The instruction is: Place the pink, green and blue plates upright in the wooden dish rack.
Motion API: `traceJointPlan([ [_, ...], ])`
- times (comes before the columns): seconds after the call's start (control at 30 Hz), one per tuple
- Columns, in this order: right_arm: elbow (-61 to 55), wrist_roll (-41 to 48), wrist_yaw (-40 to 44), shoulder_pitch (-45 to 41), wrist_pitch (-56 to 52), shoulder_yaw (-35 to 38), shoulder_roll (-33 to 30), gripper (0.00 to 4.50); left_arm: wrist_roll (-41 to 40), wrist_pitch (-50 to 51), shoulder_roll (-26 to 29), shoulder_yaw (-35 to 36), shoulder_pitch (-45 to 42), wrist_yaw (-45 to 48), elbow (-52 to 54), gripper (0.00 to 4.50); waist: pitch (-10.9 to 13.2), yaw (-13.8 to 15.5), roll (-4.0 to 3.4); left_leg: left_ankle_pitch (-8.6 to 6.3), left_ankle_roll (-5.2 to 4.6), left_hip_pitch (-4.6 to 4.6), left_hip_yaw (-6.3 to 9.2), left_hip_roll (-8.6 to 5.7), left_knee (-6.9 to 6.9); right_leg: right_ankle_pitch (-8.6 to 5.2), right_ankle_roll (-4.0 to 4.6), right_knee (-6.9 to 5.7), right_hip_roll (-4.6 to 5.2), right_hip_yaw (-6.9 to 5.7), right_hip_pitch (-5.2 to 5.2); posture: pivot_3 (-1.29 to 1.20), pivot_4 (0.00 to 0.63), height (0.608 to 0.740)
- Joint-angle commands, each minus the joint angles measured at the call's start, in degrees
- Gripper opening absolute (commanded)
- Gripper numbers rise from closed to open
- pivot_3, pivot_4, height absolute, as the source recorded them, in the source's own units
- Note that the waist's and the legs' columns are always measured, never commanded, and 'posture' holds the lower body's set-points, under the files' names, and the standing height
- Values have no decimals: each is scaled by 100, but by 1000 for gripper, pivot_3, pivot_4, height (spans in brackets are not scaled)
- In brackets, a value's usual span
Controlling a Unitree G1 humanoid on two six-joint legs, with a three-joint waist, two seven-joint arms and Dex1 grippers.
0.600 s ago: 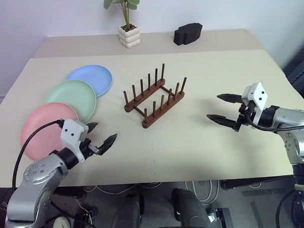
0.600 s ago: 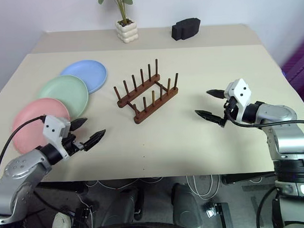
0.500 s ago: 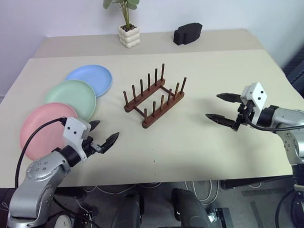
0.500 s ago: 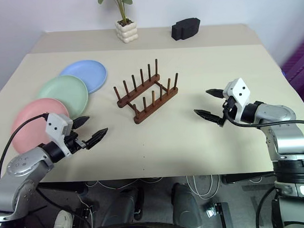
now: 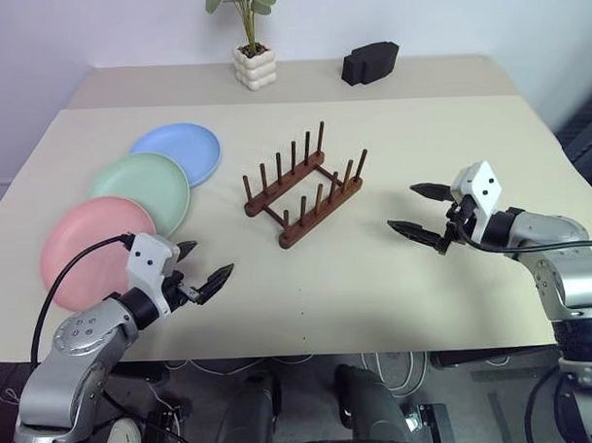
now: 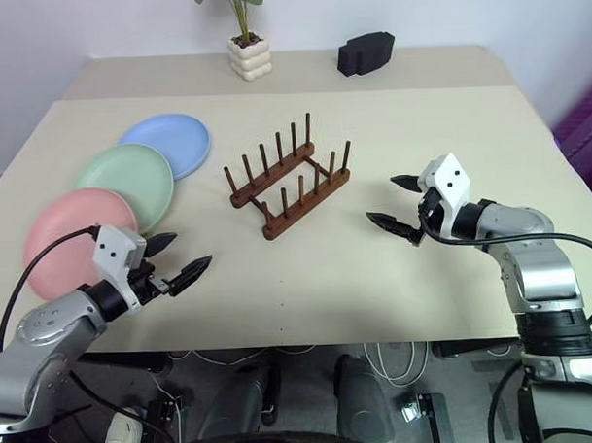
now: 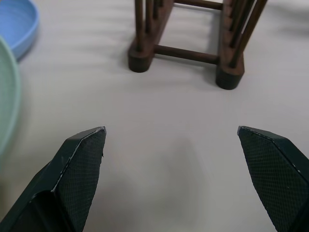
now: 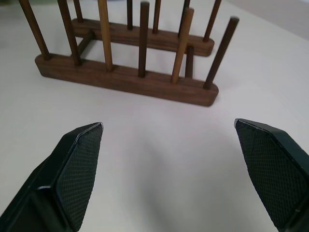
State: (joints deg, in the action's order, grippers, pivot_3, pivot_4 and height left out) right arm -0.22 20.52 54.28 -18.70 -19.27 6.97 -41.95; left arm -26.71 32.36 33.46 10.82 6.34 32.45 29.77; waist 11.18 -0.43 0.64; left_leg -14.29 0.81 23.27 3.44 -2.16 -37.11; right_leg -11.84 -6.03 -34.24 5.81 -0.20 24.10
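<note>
Left eye view: wooden dish rack (image 5: 304,187), dark brown, two rails, thin upright pegs, no plates in it. Left gripper (image 5: 202,268) and right gripper (image 5: 420,213) spread wide, holding nothing.

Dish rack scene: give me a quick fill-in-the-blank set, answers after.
1. The dish rack holds ____ plates.
2. The green plate lies between the pink plate and the ____ plate.
3. Both the left hand and the right hand have their fingers ____.
4. Behind the rack, a potted ____ stands near the wall.

Answers: no; blue; open; plant
</note>
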Motion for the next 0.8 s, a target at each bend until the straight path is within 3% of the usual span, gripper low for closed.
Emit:
traceJointPlan([
  [0.03,-76,54,-18,130,227,212,5,4461,-47,163,7,-280,-136,10,268,4500,0,-2,0,0,0,0,0,0,0,0,0,-1,-1,0,0,0,150,738],
  [0.3,-19,49,-55,428,500,316,40,4461,562,79,-176,-1385,-962,-26,-313,4500,-1,16,-1,1,-1,2,-3,-2,-5,2,-2,-3,-4,0,0,0,150,738],
  [0.43,-127,46,-197,475,572,234,235,4461,1019,-264,-552,-1841,-1585,-86,-1331,4500,-3,5,0,3,1,1,-10,-6,-5,3,-2,-7,-14,0,0,0,150,738],
  [0.8,-811,91,-643,929,412,218,512,4461,1600,-1329,-1145,-2305,-2142,267,-2953,4500,-21,76,-20,5,4,-1,-7,-3,-8,10,-4,-9,-19,1,-2,0,150,738],
])
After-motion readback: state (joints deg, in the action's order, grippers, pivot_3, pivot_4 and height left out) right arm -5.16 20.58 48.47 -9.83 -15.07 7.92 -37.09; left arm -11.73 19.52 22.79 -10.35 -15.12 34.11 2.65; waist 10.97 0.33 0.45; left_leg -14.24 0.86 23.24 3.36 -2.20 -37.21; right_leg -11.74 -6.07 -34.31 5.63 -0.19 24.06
